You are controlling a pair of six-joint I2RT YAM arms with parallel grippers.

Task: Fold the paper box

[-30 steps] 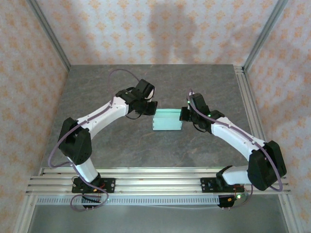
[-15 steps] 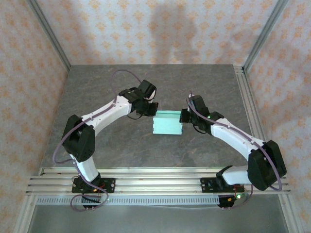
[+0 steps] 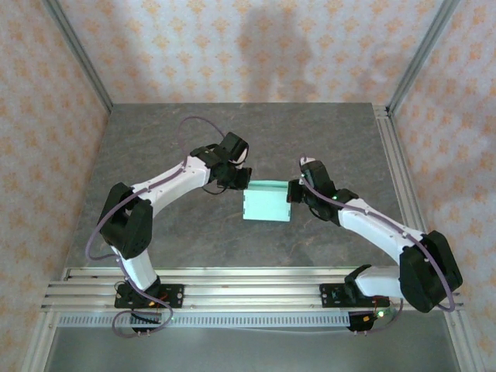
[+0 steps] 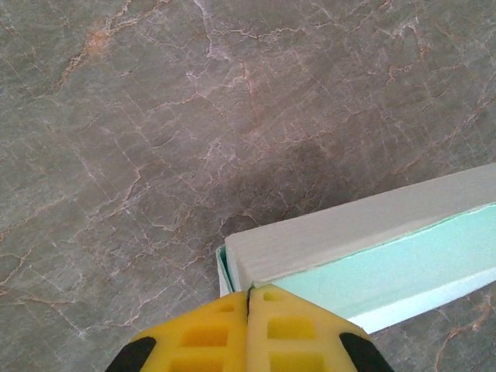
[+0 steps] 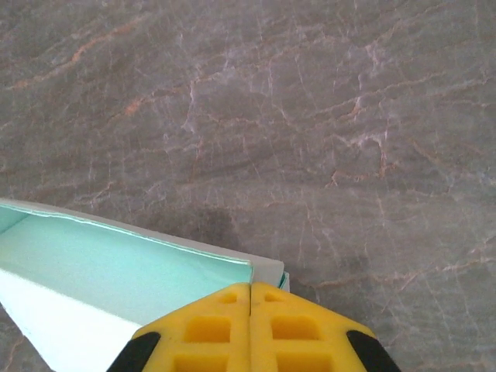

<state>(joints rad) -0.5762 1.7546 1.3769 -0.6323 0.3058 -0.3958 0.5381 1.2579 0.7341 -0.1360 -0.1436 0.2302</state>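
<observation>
Grey marbled desk (image 3: 194,232), with the paper box (image 3: 266,205) held up above mid-desk between the two arms. I'd say it's mostly folded: the walls are up and it's a neat rectangle, but the top looks open, so closing is probably left. Left fingers (image 4: 205,341) are pressed together at the box's left corner, right fingers (image 5: 298,329) together at its right corner.

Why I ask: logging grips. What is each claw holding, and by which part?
Both appear to pinch the paper box: the left claw at its left end corner, the right claw at its right end corner.
</observation>
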